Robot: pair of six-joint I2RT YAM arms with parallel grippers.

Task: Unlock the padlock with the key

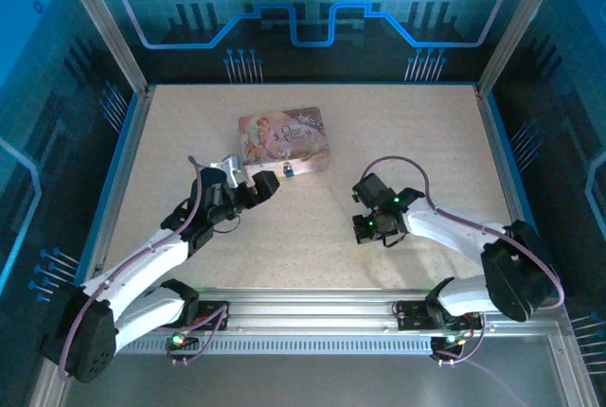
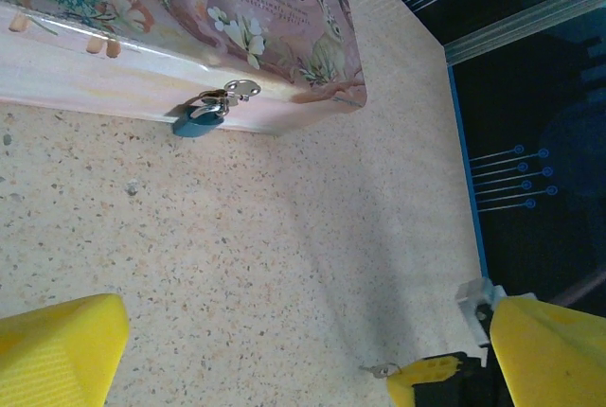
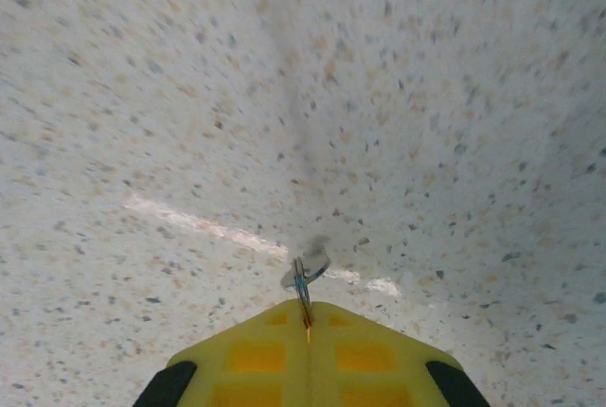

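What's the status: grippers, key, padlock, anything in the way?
Left gripper open, near the tin. Right gripper shut on key, down at table. Padlock hanging on tin's front. Nothing between key and padlock.

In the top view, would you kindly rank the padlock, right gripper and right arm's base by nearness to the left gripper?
1. padlock, just ahead of the left gripper
2. right gripper, to the right
3. right arm's base, near edge
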